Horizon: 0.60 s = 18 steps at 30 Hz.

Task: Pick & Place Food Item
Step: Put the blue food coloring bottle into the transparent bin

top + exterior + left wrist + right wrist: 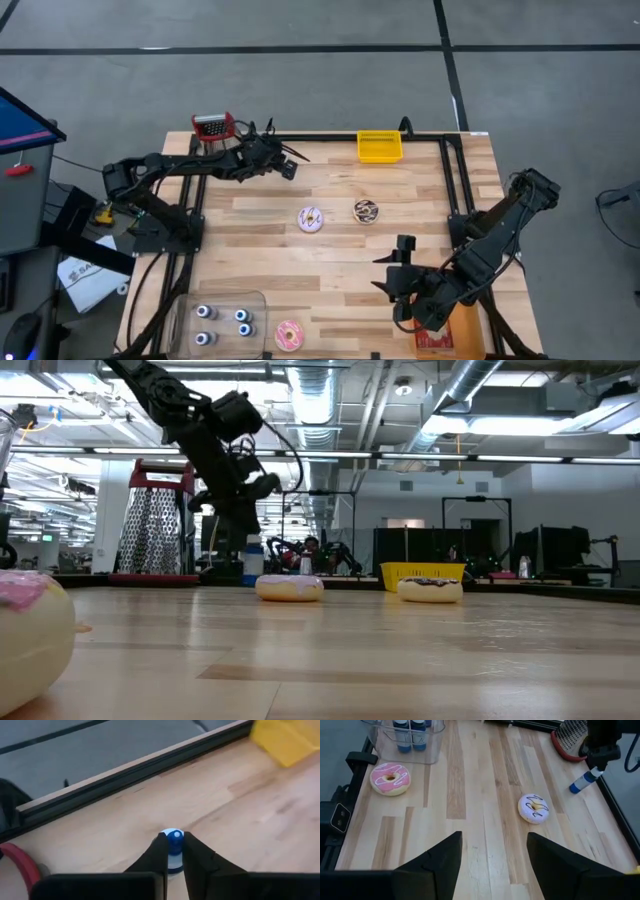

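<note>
Wooden plank table [330, 270], edged with a black metal frame [450, 170]. At the far left corner, a grater [212, 126] with a red handle and red base, upright, just inside the frame. Along the far edge, toward the right, a shallow yellow bin [380, 147], open side up. Near the front left corner, a clear plastic tub [215, 302]. At the front right corner, an orange bin with a red packet [455, 335] in it, partly covered. Off the table to the left, a screen [20, 125] and a sheet of paper [85, 275]. Grey floor crossed by dark lines [300, 48]. Overhead in the room behind, silver ducts [480, 390] and strip lights.
</note>
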Available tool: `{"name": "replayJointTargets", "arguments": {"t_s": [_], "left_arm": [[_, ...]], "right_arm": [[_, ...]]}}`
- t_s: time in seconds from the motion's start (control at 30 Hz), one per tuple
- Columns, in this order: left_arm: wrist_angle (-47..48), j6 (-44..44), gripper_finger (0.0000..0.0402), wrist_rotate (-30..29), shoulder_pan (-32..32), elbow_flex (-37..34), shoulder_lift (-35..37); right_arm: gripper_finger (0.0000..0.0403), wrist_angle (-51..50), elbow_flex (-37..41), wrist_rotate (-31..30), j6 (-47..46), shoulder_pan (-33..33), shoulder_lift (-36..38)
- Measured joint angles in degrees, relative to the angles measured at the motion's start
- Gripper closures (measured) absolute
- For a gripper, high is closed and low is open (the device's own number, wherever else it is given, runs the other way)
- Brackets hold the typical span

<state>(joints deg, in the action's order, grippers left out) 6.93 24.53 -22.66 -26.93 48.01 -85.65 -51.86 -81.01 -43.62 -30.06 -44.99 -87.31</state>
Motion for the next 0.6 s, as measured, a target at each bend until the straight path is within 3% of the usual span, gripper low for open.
{"name": "replayJointTargets", "arguments": {"t_s": [0.17,0.33,0.47,0.6], "left_arm": [[1.87,-0.2,0.038,1.34,3.96,0.02,4.21],[9.86,1.05,0.038,1.19,11.17,0.02,12.42],[17.17,5.4,0.038,0.93,20.71,0.02,20.04],[21.65,12.1,0.038,-3.12,33.46,0.02,25.98]], "right_arm": [[0.0187,-0.08,-0.02,-0.21,-0.32,0.0,0.0],[0.0187,-0.62,-0.04,-0.44,-1.19,-0.3,0.0],[0.0187,-0.97,-0.04,-0.57,-2.42,-0.77,0.0],[0.0187,-1.29,-0.03,-1.59,-3.05,-1.18,0.0]]}}
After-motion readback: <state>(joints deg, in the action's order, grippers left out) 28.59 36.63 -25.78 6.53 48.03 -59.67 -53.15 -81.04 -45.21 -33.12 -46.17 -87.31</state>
